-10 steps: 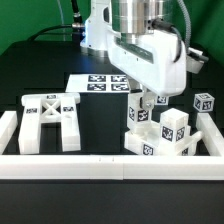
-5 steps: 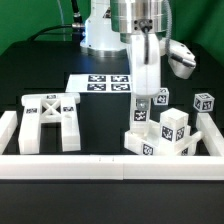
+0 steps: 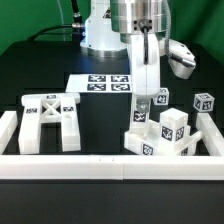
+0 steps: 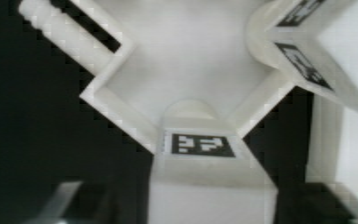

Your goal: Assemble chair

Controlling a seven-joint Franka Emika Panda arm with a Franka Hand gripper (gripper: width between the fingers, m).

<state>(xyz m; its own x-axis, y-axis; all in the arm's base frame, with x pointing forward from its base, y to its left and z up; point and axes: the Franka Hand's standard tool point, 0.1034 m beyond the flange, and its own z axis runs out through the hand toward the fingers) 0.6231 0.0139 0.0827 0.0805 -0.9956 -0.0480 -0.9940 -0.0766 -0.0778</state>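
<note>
The chair is in loose white tagged parts. An X-braced frame (image 3: 50,120) lies flat at the exterior view's left. At the right, blocks (image 3: 172,128), small posts (image 3: 204,103) and a slab (image 3: 150,146) stand bunched together. My gripper (image 3: 143,99) points straight down into this bunch, over a tagged upright piece (image 3: 141,113). In the wrist view a forked white part (image 4: 201,110) with a square tag runs down between my fingers (image 4: 59,204). A dark gap shows on each side of it, so my gripper (image 4: 202,208) stands open astride the part.
The marker board (image 3: 105,82) lies flat behind the parts. Long white border rails run along the front (image 3: 110,166), the left (image 3: 8,128) and the right (image 3: 212,132). Bare black table (image 3: 100,125) separates the frame from the bunch.
In the earliest frame the wrist stood turned with its broad side to the camera; it has since swung round over the same spot. The upright piece under my gripper has turned; the other parts have hardly moved.
</note>
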